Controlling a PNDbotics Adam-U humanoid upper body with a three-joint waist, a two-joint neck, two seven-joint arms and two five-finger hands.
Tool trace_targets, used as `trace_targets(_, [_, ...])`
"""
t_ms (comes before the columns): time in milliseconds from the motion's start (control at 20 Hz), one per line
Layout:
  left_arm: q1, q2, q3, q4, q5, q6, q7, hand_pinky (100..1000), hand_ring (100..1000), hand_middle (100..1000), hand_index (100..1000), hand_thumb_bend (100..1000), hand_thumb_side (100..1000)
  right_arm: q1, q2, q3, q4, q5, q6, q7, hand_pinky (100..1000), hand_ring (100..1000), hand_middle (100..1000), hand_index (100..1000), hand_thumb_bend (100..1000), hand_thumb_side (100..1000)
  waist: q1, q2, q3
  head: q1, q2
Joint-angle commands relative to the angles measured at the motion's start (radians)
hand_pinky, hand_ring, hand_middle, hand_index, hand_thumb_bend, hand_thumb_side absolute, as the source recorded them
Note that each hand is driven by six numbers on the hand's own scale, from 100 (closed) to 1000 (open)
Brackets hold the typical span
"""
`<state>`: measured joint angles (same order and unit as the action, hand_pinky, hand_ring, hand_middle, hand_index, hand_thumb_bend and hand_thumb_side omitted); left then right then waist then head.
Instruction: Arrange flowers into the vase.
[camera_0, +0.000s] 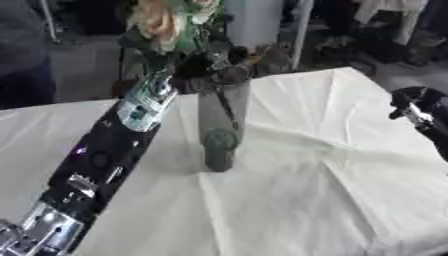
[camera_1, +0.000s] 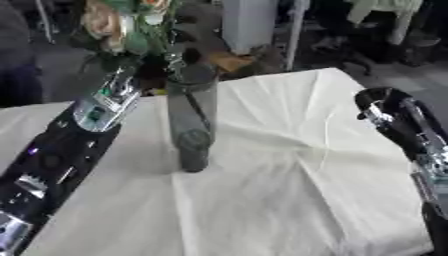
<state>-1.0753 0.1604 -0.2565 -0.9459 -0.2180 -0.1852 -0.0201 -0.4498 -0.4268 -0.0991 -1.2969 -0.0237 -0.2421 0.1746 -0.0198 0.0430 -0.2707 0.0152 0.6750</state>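
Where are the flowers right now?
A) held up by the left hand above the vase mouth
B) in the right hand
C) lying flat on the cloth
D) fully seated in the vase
A: the flowers sit above the vase mouth, at the left hand; the right hand stays apart.

Table (camera_0: 350, 200) draped in wrinkled white cloth (camera_0: 289, 165), tall grey vase (camera_0: 220, 125) standing upright on it

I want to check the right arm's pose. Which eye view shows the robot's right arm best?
The right eye view: the right arm runs from mid-frame down the right edge over the white tablecloth. The left eye view catches only its black end at the right edge, the rest cut off.
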Motion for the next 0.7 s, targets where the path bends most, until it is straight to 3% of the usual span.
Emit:
trace_targets(50, [-0.042,0.032,0.022,-0.026,-0.097,0.019,0.013,895,746,835,852,1000,662,-0.022,-0.02,-0.01,-0.006,0.005,-0.001,0.001,631,504,546,708,489,566,-0.004,-0.015,-0.001,-0.001,-0.005])
trace_targets(700, [-0.058,0.057,0.048,-0.009,-0.369,0.077,-0.063,892,770,848,880,1000,702,-0.02,-0.02,-0.011,-0.005,0.006,-0.001,0.001,630,504,545,708,491,566,-0.002,-0.02,-0.001,-0.007,-0.003])
